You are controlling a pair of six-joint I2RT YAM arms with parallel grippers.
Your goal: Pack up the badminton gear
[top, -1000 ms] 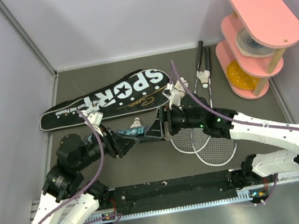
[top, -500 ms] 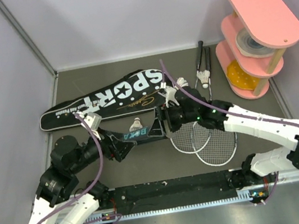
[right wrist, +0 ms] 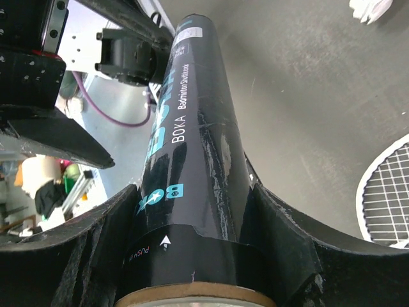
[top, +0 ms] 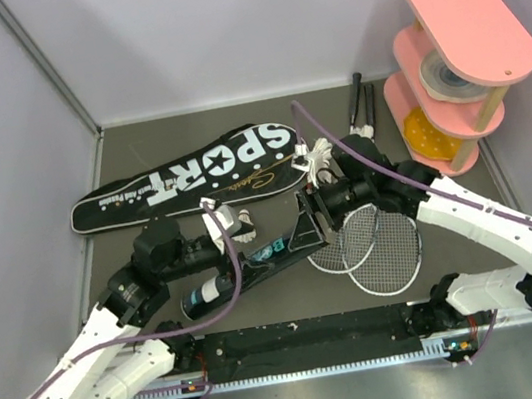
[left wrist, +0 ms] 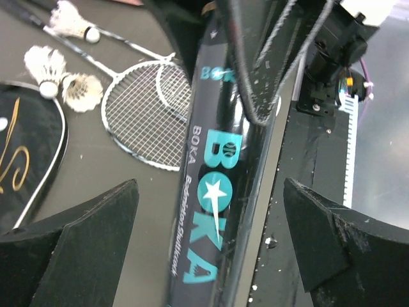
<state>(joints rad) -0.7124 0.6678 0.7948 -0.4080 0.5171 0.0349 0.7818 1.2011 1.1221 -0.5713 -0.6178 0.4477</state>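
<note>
**Left jaws spring off the shuttle tube; right arm keeps its hold**

Over the last second the left gripper (left wrist: 211, 185) has spread wide and its arm has swung in toward the middle. The shuttle tube (top: 265, 256) sat level between the two arms a second ago. It now slants from the right gripper (right wrist: 195, 204) down toward the near left. The left fingers (left wrist: 96, 236) stand well off either side of the tube and touch nothing. The right gripper is clamped on the tube near its rimmed end, with both fingers pressed against its sides.

Whether the tube's lower end rests on the table (top: 184, 131) or hangs just above it, I cannot tell. The right arm covers the shafts of the two rackets (top: 375, 248), so only the overlapping heads and the black handles at the back show. The left wrist view shows three shuttlecocks (left wrist: 43, 67): two just beside the rounded end of the bag (top: 191, 176), one farther off by a racket shaft. From above they are hard to tell from the white fittings on the wrists. The tube's mouth is cut off at the bottom of the right wrist view.

The bag, rackets and pink stand (top: 456, 58) lie where they did before.

The table is a dark grey-green surface, with pale walls (top: 220, 35) around it and a black rail (top: 309, 340) along the near edge. The bag lies flat at the back left and the stand is in the back right corner.
</note>
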